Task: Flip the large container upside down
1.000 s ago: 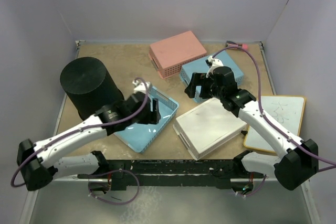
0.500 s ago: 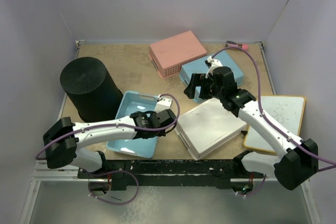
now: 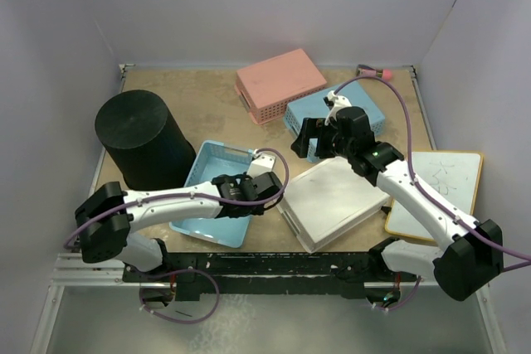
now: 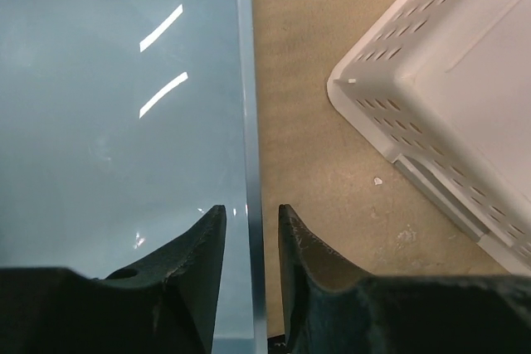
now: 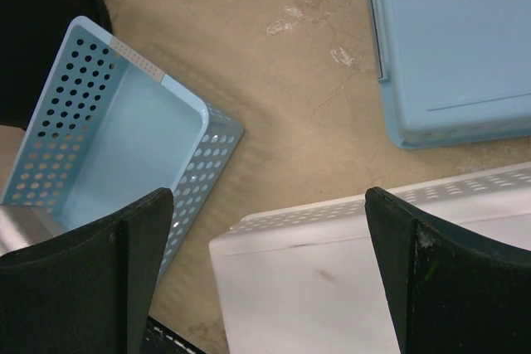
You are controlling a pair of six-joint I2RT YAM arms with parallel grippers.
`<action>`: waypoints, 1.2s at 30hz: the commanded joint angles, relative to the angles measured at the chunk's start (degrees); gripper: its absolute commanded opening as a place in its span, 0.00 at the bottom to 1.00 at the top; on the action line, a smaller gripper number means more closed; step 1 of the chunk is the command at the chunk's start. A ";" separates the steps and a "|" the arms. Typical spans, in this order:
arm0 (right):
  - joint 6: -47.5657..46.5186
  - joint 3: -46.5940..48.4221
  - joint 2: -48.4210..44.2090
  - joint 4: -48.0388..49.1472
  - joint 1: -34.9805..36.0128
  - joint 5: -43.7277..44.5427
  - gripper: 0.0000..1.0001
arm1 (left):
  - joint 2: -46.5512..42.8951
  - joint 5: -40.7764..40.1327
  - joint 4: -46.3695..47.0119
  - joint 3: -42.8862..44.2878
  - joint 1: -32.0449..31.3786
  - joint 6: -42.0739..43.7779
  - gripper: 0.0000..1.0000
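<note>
The large container (image 3: pixel 139 140) stood at the far left of the table (image 3: pixel 207 105), well apart from both grippers and held by neither. From above, its top read only as a flat black disc, so I could not tell which end was up.

The left gripper (image 4: pixel 251 215) was busy elsewhere. Its 2 fingers (image 4: pixel 195 271) had closed down on the right wall of the light blue basket (image 3: pixel 217 152), 1 finger inside and 1 outside. That basket lay just right of the container, its far left corner close against the black side; whether they touched was unclear. Gripping the wall probably served to lift the basket and tip it up on edge.

The right gripper (image 5: pixel 267 201) hung spread wide and empty over bare table between the white basket (image 3: pixel 332 201) and the blue box (image 3: pixel 336 113), apparently waiting out of the way. The turn itself had not begun, and the left arm would need to keep hold of the basket to turn it.
</note>
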 commanded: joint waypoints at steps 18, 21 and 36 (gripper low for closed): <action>-0.29 0.80 -2.62 0.16 0.07 0.56 1.00 | -13.99 15.21 9.33 8.40 7.94 -1.56 0.00; -0.21 0.64 -3.05 0.01 0.07 0.50 1.00 | -18.14 21.93 14.85 5.42 12.90 -4.03 0.00; 0.07 -0.15 -7.28 -0.96 0.08 4.62 1.00 | -22.25 39.23 45.09 -9.58 22.70 -21.37 0.00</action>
